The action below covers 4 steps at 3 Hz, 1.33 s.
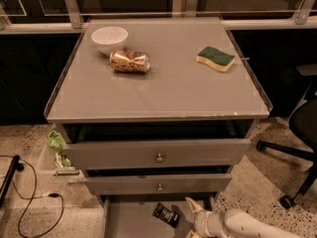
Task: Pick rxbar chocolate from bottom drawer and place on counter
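Observation:
The rxbar chocolate (pixel 165 214), a small flat black wrapper, lies on the floor of the open bottom drawer (pixel 131 222), near its back. My gripper (pixel 193 217) reaches in from the lower right on a white arm and sits just right of the bar, with one pale finger (pixel 192 205) pointing up and back. I cannot tell whether it touches the bar. The grey counter (pixel 163 88) is above, with a raised rim.
On the counter stand a white bowl (pixel 109 37), a gold can (pixel 130 61) lying on its side, and a green-yellow sponge (pixel 215 58). Two upper drawers with metal knobs (pixel 159 157) are slightly pulled out. An office chair base (pixel 292 162) stands at right; cables (pixel 29 197) lie at left.

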### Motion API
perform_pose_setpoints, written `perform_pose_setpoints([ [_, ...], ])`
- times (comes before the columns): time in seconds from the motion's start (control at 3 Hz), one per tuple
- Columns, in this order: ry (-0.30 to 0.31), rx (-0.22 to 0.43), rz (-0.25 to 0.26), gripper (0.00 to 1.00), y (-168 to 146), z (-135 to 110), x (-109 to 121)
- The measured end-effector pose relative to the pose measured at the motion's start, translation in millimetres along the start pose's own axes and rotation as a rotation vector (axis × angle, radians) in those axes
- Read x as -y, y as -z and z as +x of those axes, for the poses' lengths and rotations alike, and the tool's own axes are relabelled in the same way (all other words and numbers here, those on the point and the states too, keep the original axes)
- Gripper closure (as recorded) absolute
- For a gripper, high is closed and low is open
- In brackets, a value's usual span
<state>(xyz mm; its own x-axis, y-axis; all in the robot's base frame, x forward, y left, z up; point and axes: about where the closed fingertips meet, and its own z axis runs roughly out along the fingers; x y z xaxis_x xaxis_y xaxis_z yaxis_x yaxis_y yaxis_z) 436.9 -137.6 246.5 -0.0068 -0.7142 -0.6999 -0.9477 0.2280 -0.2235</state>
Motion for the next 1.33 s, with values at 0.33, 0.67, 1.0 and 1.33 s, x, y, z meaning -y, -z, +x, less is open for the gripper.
perform_pose_setpoints([
  [0.33, -0.013, -0.019, 0.011, 0.00, -21, 6, 4],
  [0.67, -0.026, -0.030, 0.014, 0.00, -41, 12, 7],
  [1.0, -0.060, -0.045, 0.011, 0.00, -66, 27, 10],
  [1.33, -0.099, -0.044, 0.003, 0.00, -88, 38, 12],
])
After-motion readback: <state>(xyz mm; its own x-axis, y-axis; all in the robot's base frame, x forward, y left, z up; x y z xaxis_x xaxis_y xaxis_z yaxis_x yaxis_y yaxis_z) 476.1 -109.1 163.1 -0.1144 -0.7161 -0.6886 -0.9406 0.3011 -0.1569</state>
